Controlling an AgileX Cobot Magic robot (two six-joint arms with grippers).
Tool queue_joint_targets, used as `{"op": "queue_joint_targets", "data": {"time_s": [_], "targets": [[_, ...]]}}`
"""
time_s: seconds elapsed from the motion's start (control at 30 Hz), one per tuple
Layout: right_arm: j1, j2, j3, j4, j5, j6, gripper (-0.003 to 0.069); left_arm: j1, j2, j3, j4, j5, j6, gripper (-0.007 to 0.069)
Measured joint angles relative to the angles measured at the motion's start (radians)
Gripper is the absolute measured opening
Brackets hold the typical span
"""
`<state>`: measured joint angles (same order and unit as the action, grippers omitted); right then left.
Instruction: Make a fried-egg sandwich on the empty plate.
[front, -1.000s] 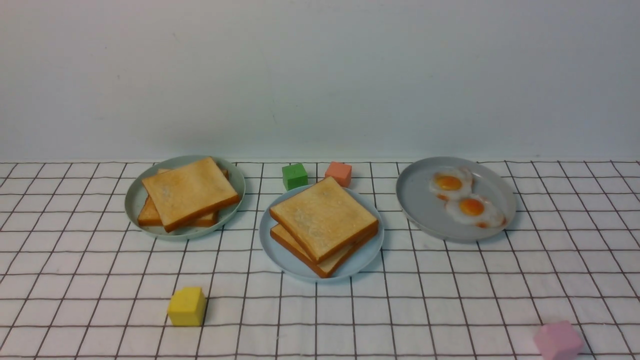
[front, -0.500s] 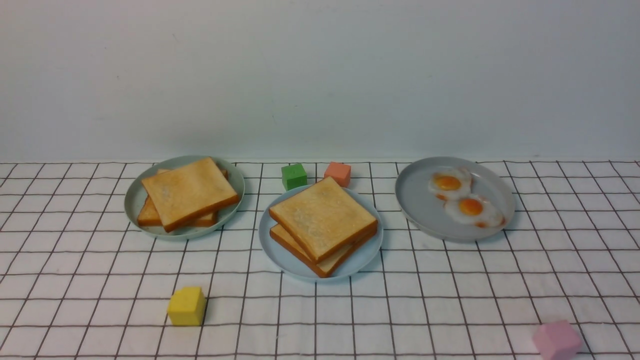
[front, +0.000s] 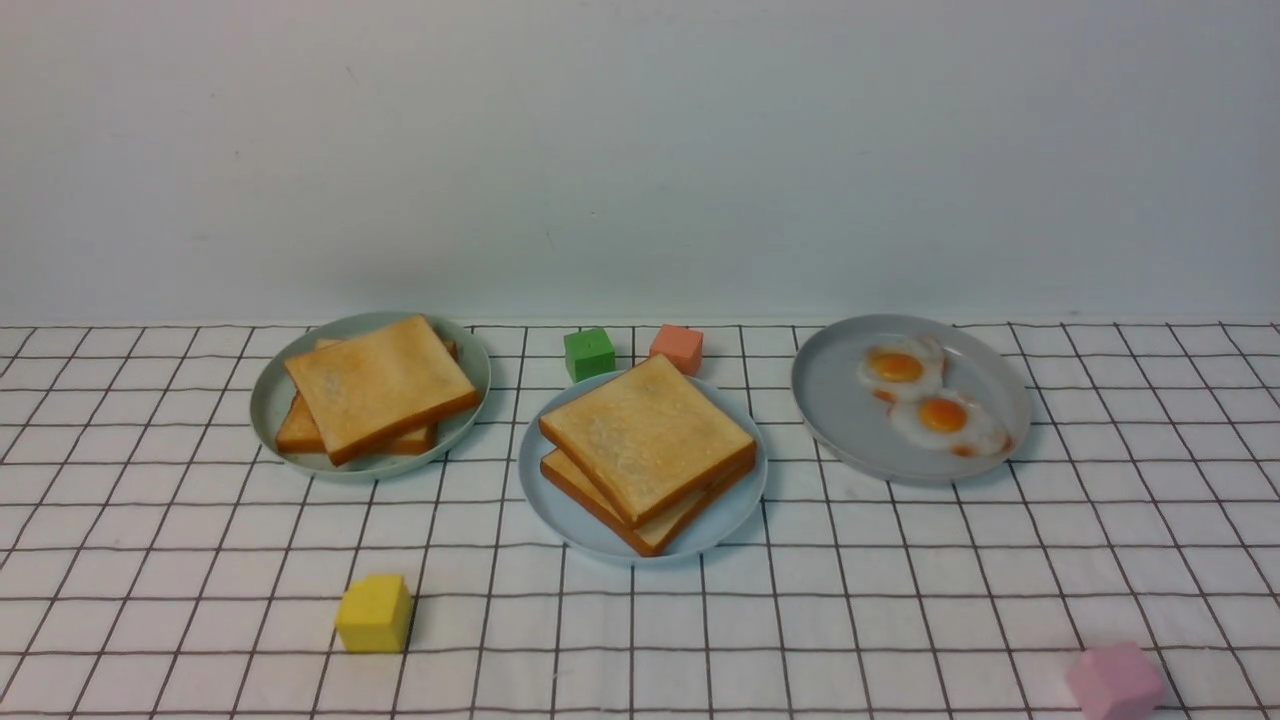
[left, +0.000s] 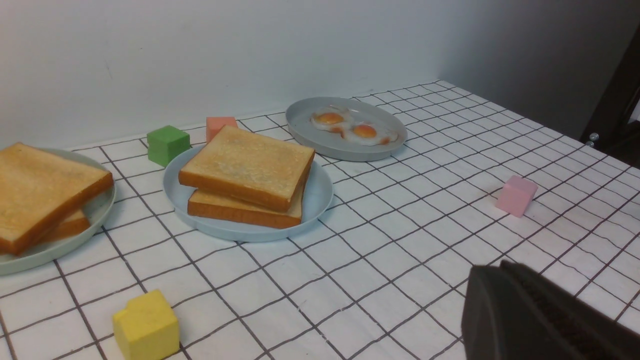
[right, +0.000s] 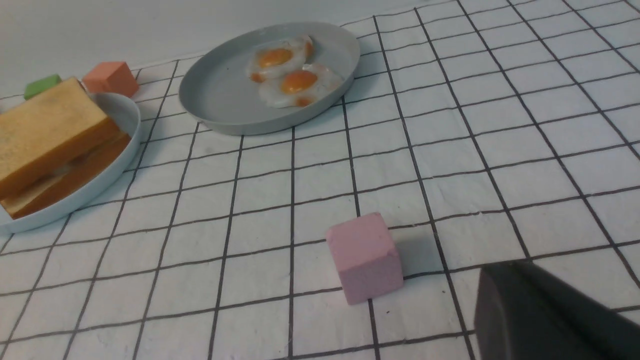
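Observation:
The fried-egg sandwich (front: 645, 435) is two golden toast slices stacked on the light blue plate (front: 735, 510) at the table's middle. The egg between the slices is hidden. The sandwich also shows in the left wrist view (left: 247, 167) and the right wrist view (right: 47, 135). Neither gripper shows in the front view. My left gripper (left: 492, 270) is shut and empty, high over the cloth, well apart from the plate. My right gripper (right: 500, 272) is shut and empty, beside the pink cube (right: 367, 257).
A grey plate (front: 840, 400) at the right holds two fried eggs (front: 920, 395). A grey-green plate (front: 265, 400) at the left holds a toast pile (front: 375, 385). Green (front: 589, 352), salmon (front: 677, 347), yellow (front: 374, 612) and pink (front: 1115, 680) cubes lie on the cloth.

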<state>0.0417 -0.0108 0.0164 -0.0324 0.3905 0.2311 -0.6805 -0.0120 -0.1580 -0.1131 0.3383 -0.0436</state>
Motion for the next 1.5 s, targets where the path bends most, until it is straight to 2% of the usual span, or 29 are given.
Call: {"op": "queue_joint_targets", "data": {"time_s": [0.9, 1.0, 1.1, 1.13, 1.17, 1.27, 1.37, 1.5], "targets": [[0.0, -0.001, 0.0, 0.0, 0.002, 0.001, -0.0003, 0.0, 0.0, 0.0, 0.0, 0.016, 0.0, -0.0001], [0.0, -0.001, 0.0, 0.0, 0.002, 0.001, -0.0003, 0.031, 0.0, 0.001, 0.001, -0.012, 0.0, 0.0], [0.0, -0.001, 0.0, 0.0, 0.002, 0.001, -0.0003, 0.188, 0.0, 0.011, 0.001, -0.097, -0.001, 0.0001], [0.0, -0.001, 0.0, 0.0, 0.002, 0.001, -0.0003, 0.201, 0.0, 0.011, 0.001, -0.097, -0.001, 0.0001], [0.0, -0.001, 0.0, 0.0, 0.002, 0.001, -0.0001, 0.296, 0.0, 0.012, 0.001, -0.116, -0.001, 0.0001], [0.0, -0.001, 0.0, 0.0, 0.002, 0.001, 0.0001, 0.482, 0.0, 0.012, 0.001, -0.098, -0.003, -0.0013], [0.0, -0.001, 0.0, 0.0, 0.002, 0.001, 0.0003, 0.609, 0.0, 0.05, 0.001, -0.031, -0.008, -0.0013], [0.0, -0.001, 0.0, 0.0, 0.002, 0.001, 0.0003, 0.668, 0.0, 0.152, 0.001, 0.03, -0.056, -0.0013]]}}
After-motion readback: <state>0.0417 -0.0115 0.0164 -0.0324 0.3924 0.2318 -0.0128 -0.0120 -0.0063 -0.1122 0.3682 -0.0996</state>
